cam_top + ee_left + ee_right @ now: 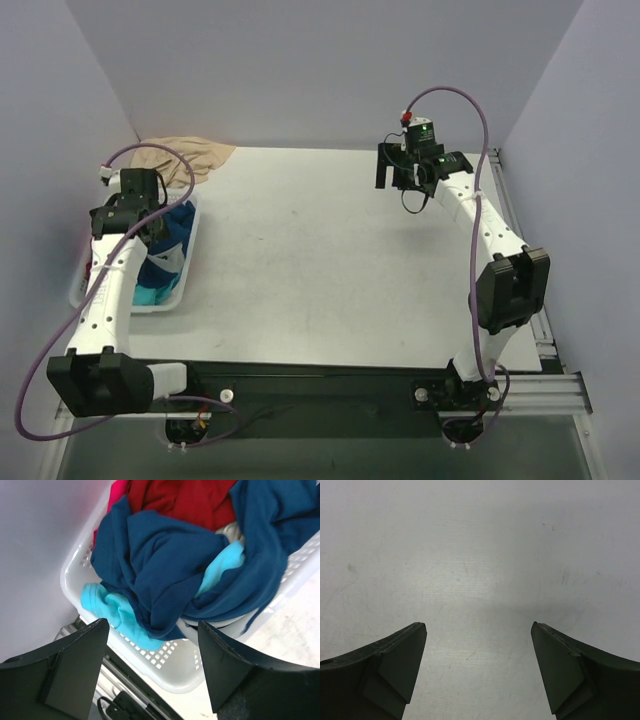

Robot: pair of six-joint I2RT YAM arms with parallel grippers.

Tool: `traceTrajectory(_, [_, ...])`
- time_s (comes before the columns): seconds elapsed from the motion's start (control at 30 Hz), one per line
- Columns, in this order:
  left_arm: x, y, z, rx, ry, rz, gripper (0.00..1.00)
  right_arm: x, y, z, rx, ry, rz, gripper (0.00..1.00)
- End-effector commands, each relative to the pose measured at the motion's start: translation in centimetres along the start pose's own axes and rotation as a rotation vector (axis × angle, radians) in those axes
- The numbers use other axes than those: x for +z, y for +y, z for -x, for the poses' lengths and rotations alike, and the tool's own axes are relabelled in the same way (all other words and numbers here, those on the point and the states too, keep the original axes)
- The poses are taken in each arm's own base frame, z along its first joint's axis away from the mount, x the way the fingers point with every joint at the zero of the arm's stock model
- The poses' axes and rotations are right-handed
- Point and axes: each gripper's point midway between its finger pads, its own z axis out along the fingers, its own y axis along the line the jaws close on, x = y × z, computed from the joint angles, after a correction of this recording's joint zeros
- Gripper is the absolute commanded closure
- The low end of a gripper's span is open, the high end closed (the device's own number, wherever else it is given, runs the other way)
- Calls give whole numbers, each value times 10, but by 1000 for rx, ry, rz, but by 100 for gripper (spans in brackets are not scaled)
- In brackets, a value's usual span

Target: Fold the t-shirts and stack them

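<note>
The t-shirts lie bunched in a white perforated basket (175, 667) at the table's left edge. A navy one (165, 565) is on top, a red one (190, 500) lies behind it, and turquoise cloth (117, 612) pokes out beneath. My left gripper (152, 624) hovers well above the basket, open, with nothing between its fingers. From above it sits over the basket (140, 300), where navy and turquoise t-shirts (170, 255) show. My right gripper (479, 625) is open over bare table, far back on the right (396, 180).
A crumpled beige cloth (185, 155) lies at the table's back left corner, behind the basket. Grey walls close in the left, back and right sides. A black rail (330, 385) with the arm bases runs along the near edge.
</note>
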Motion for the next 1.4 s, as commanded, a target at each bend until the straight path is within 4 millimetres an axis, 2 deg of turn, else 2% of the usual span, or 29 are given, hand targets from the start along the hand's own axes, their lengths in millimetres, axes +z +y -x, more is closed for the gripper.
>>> traceTrajectory(0.0, [12, 2, -15, -12, 51, 2, 17, -9, 9, 15, 7, -30, 26, 10])
traceTrajectory(0.17, [27, -9, -39, -44, 135, -54, 22, -9, 7, 12, 10, -25, 21, 11])
traceTrajectory(0.3, [37, -12, -45, -80, 151, -78, 27, -9, 5, 10, 7, -24, 13, 10])
traceTrajectory(0.5, [49, -16, -46, -101, 181, -91, 53, -10, 2, 8, -1, -24, -2, 11])
traceTrajectory(0.57, [50, -14, -40, -103, 175, -91, 60, -10, 2, 8, -2, -25, -5, 11])
traceTrajectory(0.67, [50, -17, -33, -103, 175, -109, 75, -11, -1, 8, -4, -27, -15, 11])
traceTrajectory(0.7, [51, -18, -32, -104, 178, -114, 86, -11, -1, 9, -5, -27, -17, 11])
traceTrajectory(0.77, [48, -22, -26, -116, 170, -136, 97, -11, -1, 9, -4, -27, -17, 11])
traceTrajectory(0.83, [44, -22, -21, -124, 163, -144, 100, -10, -1, 8, -3, -25, -19, 11])
traceTrajectory(0.97, [28, -20, 5, -160, 95, -177, 100, -9, -1, 8, 2, -24, -17, 11])
traceTrajectory(1.0, [19, -18, 22, -182, 52, -198, 100, -8, 0, 8, 5, -23, -18, 11])
traceTrajectory(1.07, [9, -19, 38, -208, 22, -244, 100, -8, 0, 8, 6, -23, -16, 11])
traceTrajectory(1.1, [-2, -18, 56, -231, -25, -270, 100, -7, 1, 9, 9, -24, -14, 11])
traceTrajectory(1.37, [-61, -34, 126, -309, -250, -519, 100, -9, -1, 16, 5, -39, -21, 11])
